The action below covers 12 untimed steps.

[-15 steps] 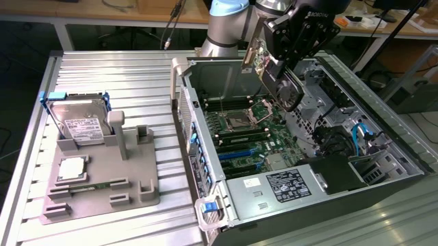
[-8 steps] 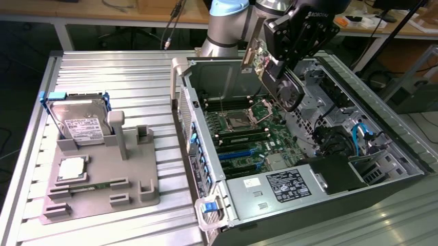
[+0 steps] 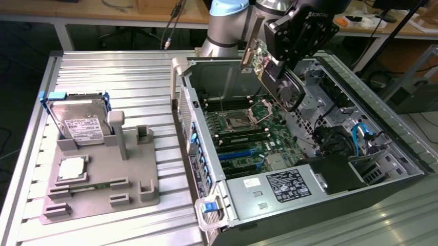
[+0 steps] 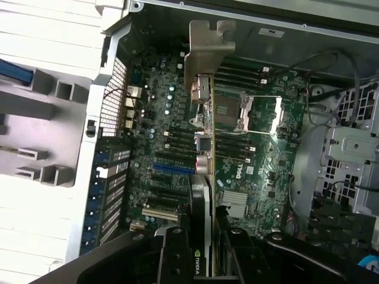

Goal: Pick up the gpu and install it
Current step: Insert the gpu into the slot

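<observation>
Ribbed metal panels form the desk (image 3: 102, 66), with workbenches and cables behind it. Toward the exterior view's left, a grey fixture (image 3: 130, 192) holds a silver hard drive (image 3: 81, 123) upright in a blue frame, and a square processor chip (image 3: 72, 169) lies flat just in front of it. To the exterior view's right, an open computer case (image 3: 219, 77) lies on its side with its motherboard (image 3: 239, 136) facing up and the empty CPU socket (image 3: 239, 120) showing.

The arm (image 3: 229, 25) reaches over the case. Its gripper (image 3: 282, 64) is clamped on the gpu (image 3: 274, 82), which hangs tilted above the motherboard and is not seated in a slot. The black fan cooler faces the exterior camera, and the silver bracket end points toward the case's rear wall.

In the wrist view the gpu (image 4: 204, 148) appears edge-on, with a black finger (image 4: 172, 251) pressed against each face. Its bracket (image 4: 207, 47) reaches past the CPU socket (image 4: 234, 112), above the motherboard (image 4: 160, 136).
</observation>
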Tool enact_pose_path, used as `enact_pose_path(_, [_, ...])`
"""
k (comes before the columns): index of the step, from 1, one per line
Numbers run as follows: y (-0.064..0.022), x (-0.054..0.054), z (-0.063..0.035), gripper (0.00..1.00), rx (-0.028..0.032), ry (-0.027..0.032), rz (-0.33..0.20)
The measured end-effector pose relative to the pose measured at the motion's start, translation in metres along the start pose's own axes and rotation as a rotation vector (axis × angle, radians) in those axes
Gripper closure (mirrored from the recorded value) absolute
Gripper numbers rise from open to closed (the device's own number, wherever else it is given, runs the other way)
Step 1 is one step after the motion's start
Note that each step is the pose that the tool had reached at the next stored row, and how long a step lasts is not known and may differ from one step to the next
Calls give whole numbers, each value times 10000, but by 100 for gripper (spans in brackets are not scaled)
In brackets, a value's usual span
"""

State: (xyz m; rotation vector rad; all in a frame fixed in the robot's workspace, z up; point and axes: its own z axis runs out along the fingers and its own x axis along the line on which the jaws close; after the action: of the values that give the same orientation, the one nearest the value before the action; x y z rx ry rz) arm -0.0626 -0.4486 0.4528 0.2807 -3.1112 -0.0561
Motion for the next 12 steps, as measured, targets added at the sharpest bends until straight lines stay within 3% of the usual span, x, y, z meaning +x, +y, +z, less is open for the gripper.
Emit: enact_pose_path(12, [0,0,0,73,11,30,-813])
